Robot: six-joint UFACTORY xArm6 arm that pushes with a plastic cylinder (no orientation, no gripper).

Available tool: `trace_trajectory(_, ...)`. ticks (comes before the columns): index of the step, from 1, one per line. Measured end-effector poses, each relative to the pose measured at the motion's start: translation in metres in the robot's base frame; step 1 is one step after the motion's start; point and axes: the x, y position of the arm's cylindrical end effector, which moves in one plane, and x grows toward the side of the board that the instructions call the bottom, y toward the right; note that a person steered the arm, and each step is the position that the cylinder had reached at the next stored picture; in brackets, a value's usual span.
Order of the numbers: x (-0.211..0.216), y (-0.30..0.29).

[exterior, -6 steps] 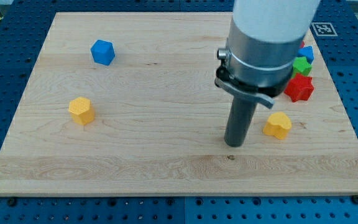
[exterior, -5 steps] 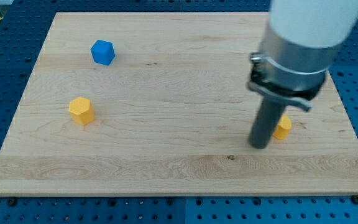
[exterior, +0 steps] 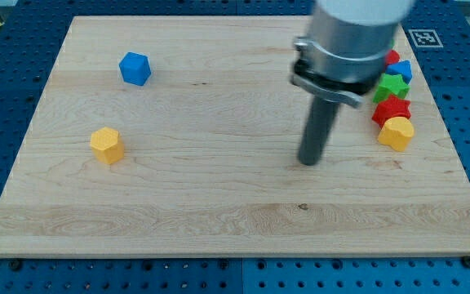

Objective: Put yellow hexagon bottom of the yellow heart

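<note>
The yellow hexagon (exterior: 106, 144) lies at the view's left, alone on the wooden board (exterior: 219, 212). The yellow heart (exterior: 396, 132) lies at the view's right, just below the red block (exterior: 391, 109) and touching it. My tip (exterior: 308, 162) rests on the board right of the middle, well left of the heart and far right of the hexagon. It touches no block.
A blue cube (exterior: 135, 68) sits at the upper left. At the right edge a green block (exterior: 392, 86), a blue block (exterior: 402, 70) and a red piece (exterior: 392, 56) stack up above the red block. The arm's body hides part of them.
The yellow heart has moved right and up, from the lower right to just under the red block. My tip swung right toward it, then came back left and up.
</note>
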Motion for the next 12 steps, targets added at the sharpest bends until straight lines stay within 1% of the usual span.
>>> trace_trajectory(2,-0.038,-0.146)
trace_trajectory(3,-0.048,-0.222)
trace_trajectory(4,-0.041,-0.291)
trace_trajectory(5,-0.019,-0.315)
trace_trajectory(6,-0.007,-0.259)
trace_trajectory(8,-0.01,-0.052)
trace_trajectory(9,-0.011,-0.051)
trace_trajectory(10,-0.001,-0.072)
trace_trajectory(11,0.005,-0.044)
trace_trajectory(12,0.005,0.029)
